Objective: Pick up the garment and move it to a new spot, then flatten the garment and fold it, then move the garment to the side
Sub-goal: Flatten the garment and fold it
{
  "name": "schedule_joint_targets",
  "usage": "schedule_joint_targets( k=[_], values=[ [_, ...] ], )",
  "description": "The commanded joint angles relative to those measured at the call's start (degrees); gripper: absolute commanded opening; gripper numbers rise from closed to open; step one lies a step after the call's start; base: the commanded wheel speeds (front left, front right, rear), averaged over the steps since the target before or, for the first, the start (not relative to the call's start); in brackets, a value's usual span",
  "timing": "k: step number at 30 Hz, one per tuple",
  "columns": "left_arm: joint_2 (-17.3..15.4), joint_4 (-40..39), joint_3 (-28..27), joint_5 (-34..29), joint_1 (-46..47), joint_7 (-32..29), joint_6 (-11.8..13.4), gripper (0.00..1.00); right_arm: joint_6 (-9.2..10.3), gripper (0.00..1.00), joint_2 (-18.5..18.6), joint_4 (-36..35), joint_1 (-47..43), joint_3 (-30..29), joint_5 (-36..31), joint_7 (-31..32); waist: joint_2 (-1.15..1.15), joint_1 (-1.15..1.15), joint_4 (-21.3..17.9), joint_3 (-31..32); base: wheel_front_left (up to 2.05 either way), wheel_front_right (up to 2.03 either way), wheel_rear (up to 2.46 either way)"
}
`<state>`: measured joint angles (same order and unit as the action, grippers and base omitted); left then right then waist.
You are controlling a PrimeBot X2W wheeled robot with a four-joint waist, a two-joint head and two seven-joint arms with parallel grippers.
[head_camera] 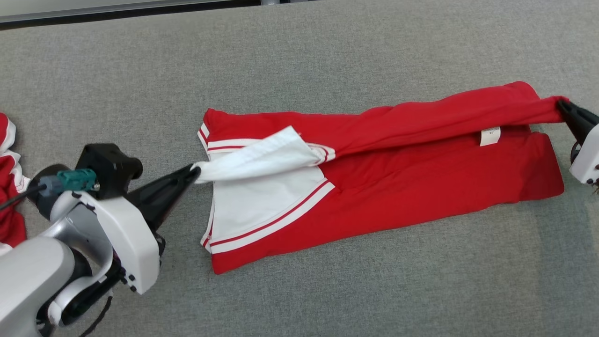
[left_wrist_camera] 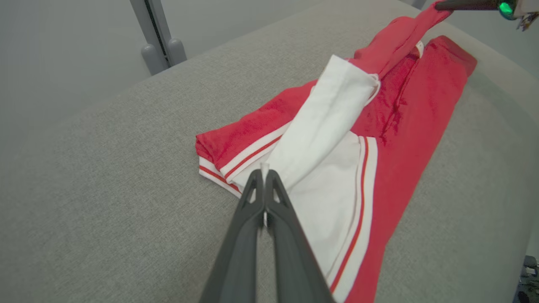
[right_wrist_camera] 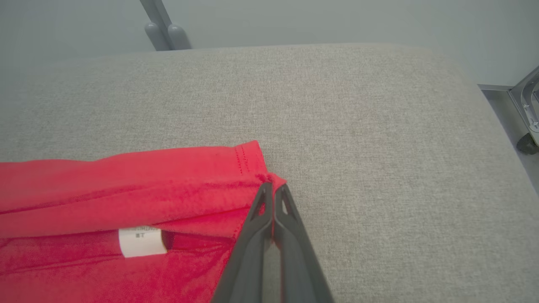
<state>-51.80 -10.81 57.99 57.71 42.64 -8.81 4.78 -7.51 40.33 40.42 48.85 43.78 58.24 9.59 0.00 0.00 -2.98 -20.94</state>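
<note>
Grey woven cloth covered the tabletop [head_camera: 327, 47], where one red-and-white garment [head_camera: 398, 187] lay lengthwise at its middle. Two end effectors were clamped shut on it: the left end effector [head_camera: 194, 172] on a white corner, the right end effector [head_camera: 563, 106] on a red hem corner. It looked light and limp, best held by its corners. One other red-and-white bundle [head_camera: 7, 187] lay at the left edge.

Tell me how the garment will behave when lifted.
Likely floppy: the garment drapes in soft folds from the edge pinched by the left gripper and right gripper. Probably light: two fingertip pinches hold that edge up.
</note>
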Motion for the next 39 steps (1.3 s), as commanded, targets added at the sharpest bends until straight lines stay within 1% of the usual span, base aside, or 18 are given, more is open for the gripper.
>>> schedule_joint_targets(
  k=[1,7,9,14,15,16,17,18,21,22,26,27,28,30,32,33,35,39],
  values=[
    [-0.7,-1.1,0.4,0.4,-1.9,0.5,1.3,0.00,0.04,0.00,0.2,-0.2,-1.7,-0.1,0.2,0.3,0.00,0.00,-0.2,0.1,0.00,0.00,0.00],
    [0.0,-1.4,2.7,-1.2,-5.3,1.0,3.4,0.00,0.04,0.00,-0.4,0.2,-4.3,-0.9,0.4,0.8,0.00,0.00,-0.3,0.0,0.00,0.00,0.00],
    [1.2,-0.4,3.5,-1.8,-6.0,1.0,4.3,0.00,0.04,0.00,-0.7,0.9,-5.0,-1.2,0.0,1.1,0.00,0.00,-0.1,-0.1,0.00,0.00,0.00],
    [4.8,3.2,4.4,-2.4,-6.2,2.0,5.1,0.00,0.04,0.00,-2.3,3.2,-5.7,-1.8,-1.0,0.8,0.00,0.00,0.3,-0.4,0.00,0.00,0.00],
    [5.5,4.1,4.4,-2.8,-6.2,2.5,5.3,0.03,0.04,0.25,-2.6,3.7,-5.8,-1.9,-1.1,0.5,0.00,0.00,0.4,-0.3,0.00,0.00,0.00],
    [6.3,5.0,4.2,-2.8,-6.4,3.1,5.6,0.22,0.04,0.73,-2.9,4.2,-5.7,-2.3,-1.3,-0.2,0.00,0.00,0.5,-0.1,0.00,0.00,0.00],
    [7.1,5.6,4.2,-3.0,-6.6,4.0,5.9,0.54,0.03,1.00,-3.2,4.6,-5.7,-2.8,-1.3,-1.0,0.00,0.00,0.5,0.2,0.00,0.00,0.00],
    [8.0,6.3,3.9,-3.0,-7.0,5.1,6.3,1.00,0.03,1.00,-3.7,4.8,-5.9,-3.4,-1.4,-2.3,0.00,0.00,0.6,0.5,0.00,0.00,0.00],
    [10.7,8.2,2.9,-3.3,-9.0,9.4,8.9,1.00,0.03,1.00,-4.6,4.6,-7.5,-4.6,-0.8,-6.1,0.00,0.00,0.4,1.8,0.00,0.00,0.00],
    [12.3,9.1,2.5,-4.3,-10.6,12.8,11.4,1.00,0.04,1.00,-4.6,4.3,-9.0,-5.5,-0.7,-8.8,0.00,0.00,0.3,2.9,0.00,0.00,0.00],
    [14.9,10.9,2.2,-8.5,-14.2,20.1,18.1,1.00,0.03,1.00,-5.5,2.9,-13.8,-7.5,0.8,-14.2,0.00,0.00,0.3,4.9,0.00,0.00,0.00],
    [14.9,10.9,2.2,-8.5,-14.2,20.1,18.1,1.00,0.03,1.00,-5.5,2.9,-13.8,-7.5,0.8,-14.2,0.00,0.00,0.3,4.9,0.00,0.00,0.00],
    [16.7,11.1,0.4,-10.2,-16.0,22.7,21.5,1.00,0.03,1.00,-6.1,1.8,-16.7,-8.1,1.4,-16.7,0.00,0.00,0.7,5.5,0.00,0.00,0.00],
    [18.2,10.8,-2.1,-13.4,-17.6,23.8,25.0,1.00,0.03,1.00,-6.9,0.8,-19.1,-9.3,2.5,-19.0,0.00,0.00,1.4,6.0,0.00,0.00,0.00],
    [20.8,9.0,-4.7,-18.7,-19.1,24.0,27.5,1.00,0.03,1.00,-7.5,0.0,-21.1,-10.9,4.1,-20.6,0.00,0.00,2.4,6.3,0.00,0.00,0.00],
    [21.9,8.3,-6.1,-21.5,-20.3,24.0,28.5,1.00,0.03,1.00,-7.5,-0.1,-21.8,-11.3,4.2,-21.2,0.00,0.00,3.0,6.4,0.00,0.00,0.00],
    [23.4,7.4,-8.0,-26.4,-22.6,23.9,29.2,1.00,0.03,1.00,-7.6,0.5,-22.5,-12.2,4.1,-22.0,0.00,0.00,4.2,6.8,0.00,0.00,0.00],
    [27.4,6.9,-10.8,-32.3,-26.6,24.0,28.2,1.00,0.03,1.00,-7.7,3.9,-20.7,-14.3,3.7,-21.6,0.00,0.00,6.8,7.8,0.00,0.00,0.00]
  ],
)
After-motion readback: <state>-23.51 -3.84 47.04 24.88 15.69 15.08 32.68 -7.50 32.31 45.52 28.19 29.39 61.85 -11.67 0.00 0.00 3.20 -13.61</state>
